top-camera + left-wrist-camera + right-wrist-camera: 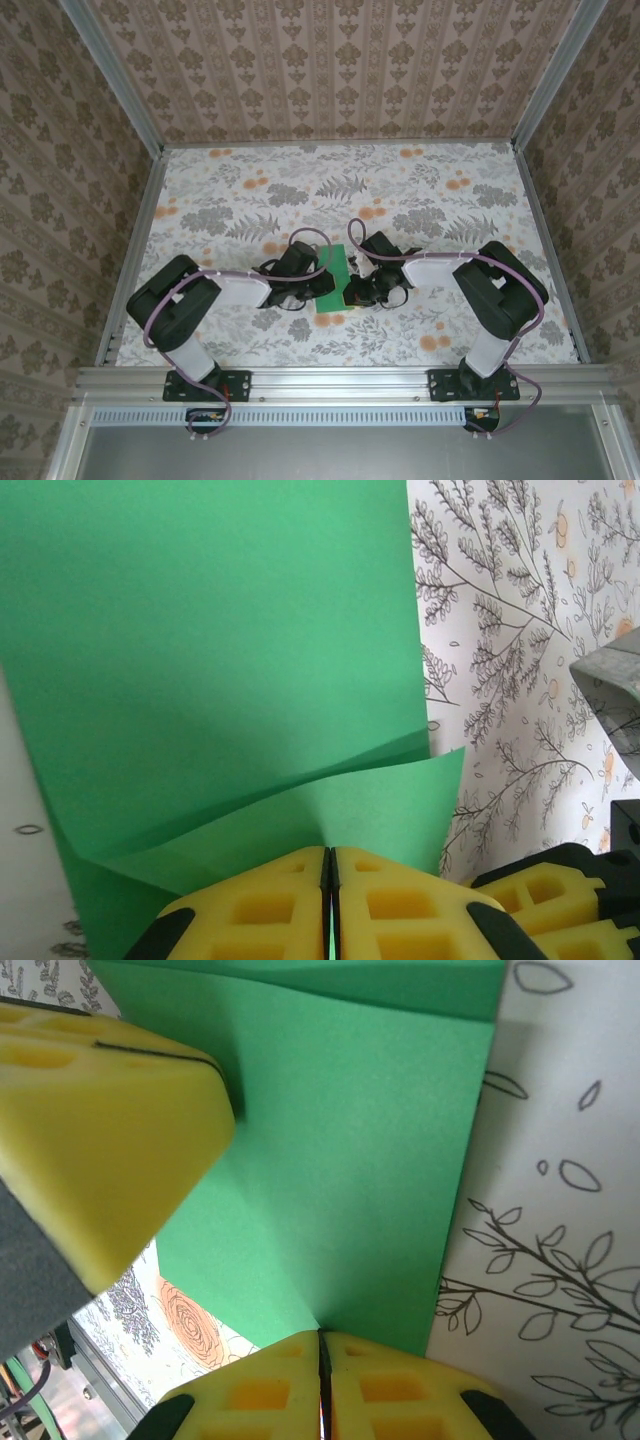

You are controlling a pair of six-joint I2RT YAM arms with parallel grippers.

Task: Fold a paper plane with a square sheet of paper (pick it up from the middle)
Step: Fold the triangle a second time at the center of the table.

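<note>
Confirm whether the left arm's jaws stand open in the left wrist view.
No: the left jaws' yellow pads meet along a thin seam, pinching the edge of the green sheet of paper.

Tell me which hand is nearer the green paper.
Neither, it's a tie: the left hand pinches the paper from its left side, the right hand from its right.

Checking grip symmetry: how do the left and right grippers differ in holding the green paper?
The left gripper pinches the square sheet of paper where a folded flap overlaps; the right gripper pinches a smoother face with a faint crease. From above, the left gripper reaches in from the sheet's left, the right gripper from its right. Both have yellow fingers shut on the paper.
</note>
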